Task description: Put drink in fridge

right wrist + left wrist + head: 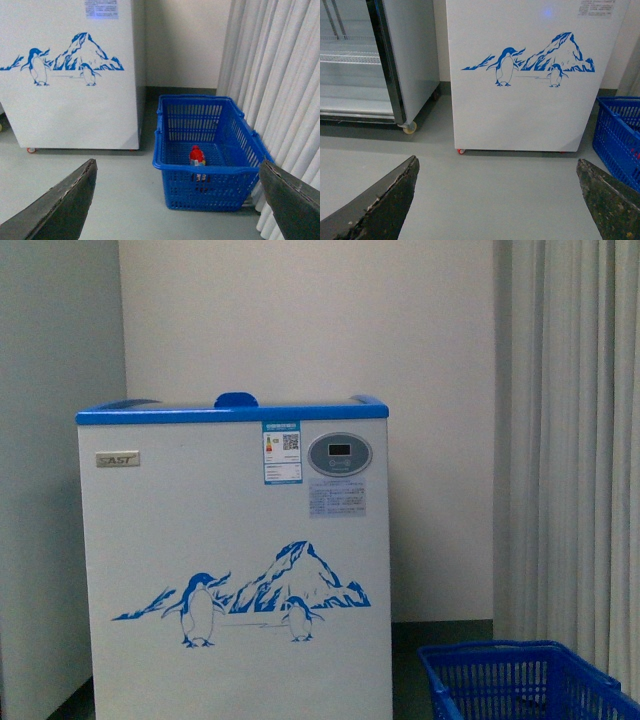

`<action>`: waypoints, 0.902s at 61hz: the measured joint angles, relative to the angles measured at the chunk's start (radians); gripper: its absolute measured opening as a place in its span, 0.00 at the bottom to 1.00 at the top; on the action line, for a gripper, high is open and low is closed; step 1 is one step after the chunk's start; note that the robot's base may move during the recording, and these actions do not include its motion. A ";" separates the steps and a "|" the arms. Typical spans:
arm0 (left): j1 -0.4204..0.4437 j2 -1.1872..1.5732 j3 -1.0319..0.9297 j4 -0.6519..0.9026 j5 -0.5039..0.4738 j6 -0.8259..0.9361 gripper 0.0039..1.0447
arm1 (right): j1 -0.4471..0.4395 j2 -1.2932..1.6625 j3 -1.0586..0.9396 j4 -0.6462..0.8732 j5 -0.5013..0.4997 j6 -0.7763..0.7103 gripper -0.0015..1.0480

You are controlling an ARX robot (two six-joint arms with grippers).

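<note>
Drink in the basket; both grippers empty and spread wide.
You had the drink (197, 156), a small plastic bottle with a red cap uppermost and a reddish upper body, inside the blue lattice-walled plastic basket (210, 169). The basket sat on the smooth grey floor (125, 190), just beside the fridge (235, 570) and near a pleated pale curtain (280, 75). The fridge was a boxy white cabinet with a glossy blue top rim and a penguin-and-mountain graphic. Your left gripper (496, 167) and right gripper (177, 167) showed dark, scuffed fingers set far apart, holding nothing.
</note>
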 joint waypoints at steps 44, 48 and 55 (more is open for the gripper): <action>0.000 0.000 0.000 0.000 0.000 0.000 0.92 | 0.001 -0.001 0.000 0.000 -0.001 0.000 0.93; 0.000 0.000 0.000 0.000 0.000 0.000 0.92 | 0.001 -0.001 0.000 0.000 -0.001 0.000 0.93; 0.000 0.000 0.000 0.000 0.000 0.000 0.92 | 0.001 -0.001 0.000 0.000 -0.001 0.000 0.93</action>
